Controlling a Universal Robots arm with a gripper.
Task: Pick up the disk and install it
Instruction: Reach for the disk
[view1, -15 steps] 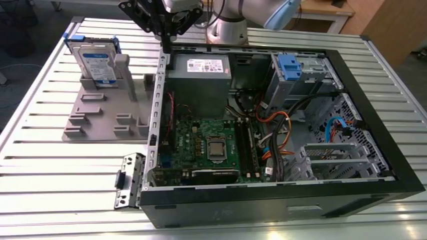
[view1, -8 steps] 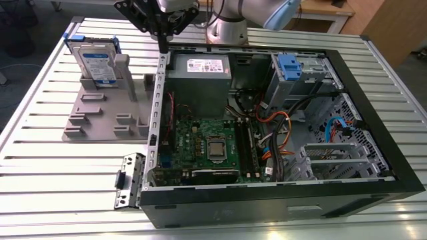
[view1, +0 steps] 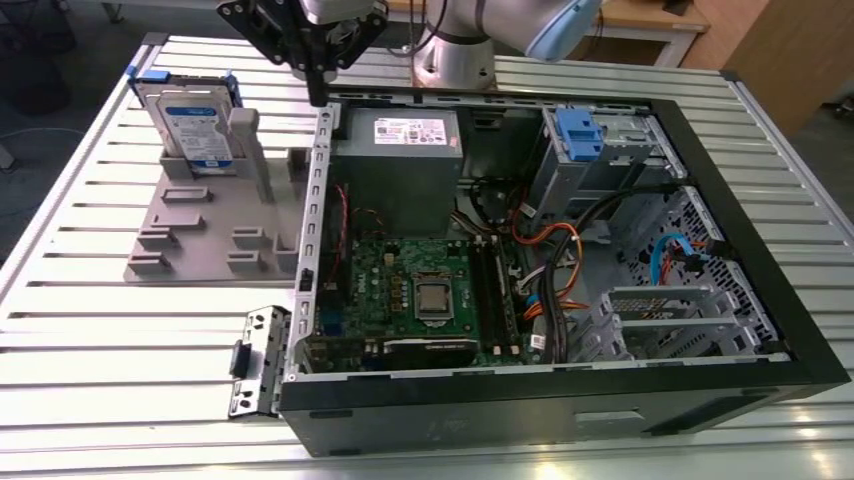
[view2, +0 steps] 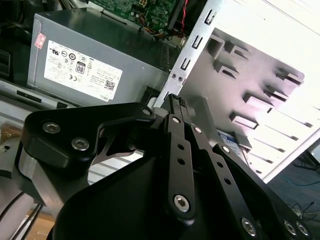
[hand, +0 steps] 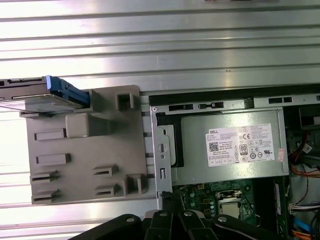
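Case (view1: 534, 420) open, flat; fixture (view1: 200, 240) at its 9 o'clock, disk (view1: 198, 125) upright at fixture's 11. Gripper (view1: 318, 100) pinched closed, empty, over case wall at disk's 3. Risks toppling disk or clipping fixture post if brought in closed.

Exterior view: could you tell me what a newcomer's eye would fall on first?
The open black computer case sits centrally, green motherboard exposed. At the exterior view's left, the blue-framed silver disk stands upright in a grey plastic fixture; the black tool hangs above the case's edge.
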